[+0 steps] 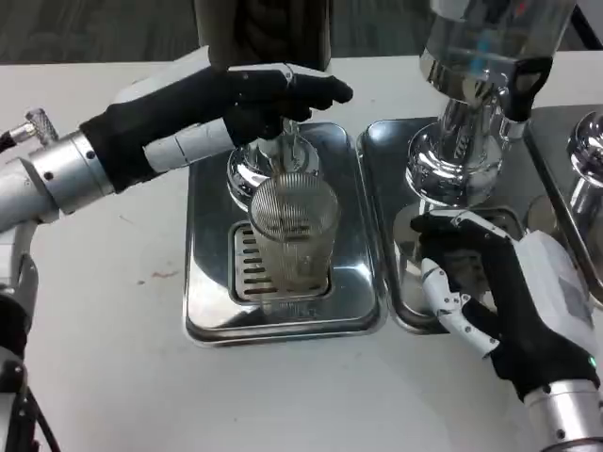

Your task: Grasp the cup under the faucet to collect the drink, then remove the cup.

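Note:
A clear ribbed cup stands upright on the slotted grate of the left drip tray, right under the faucet of the left dispenser. My left hand reaches in from the left above the cup, its fingers laid over the faucet lever; the lever itself is mostly hidden beneath them. My right hand rests with fingers spread on the right drip tray, apart from the cup and holding nothing. Whether liquid is in the cup I cannot tell.
A second dispenser with a chrome base stands on the right tray behind my right hand. A third chrome fitting shows at the far right edge. Bare white table lies left and in front of the trays.

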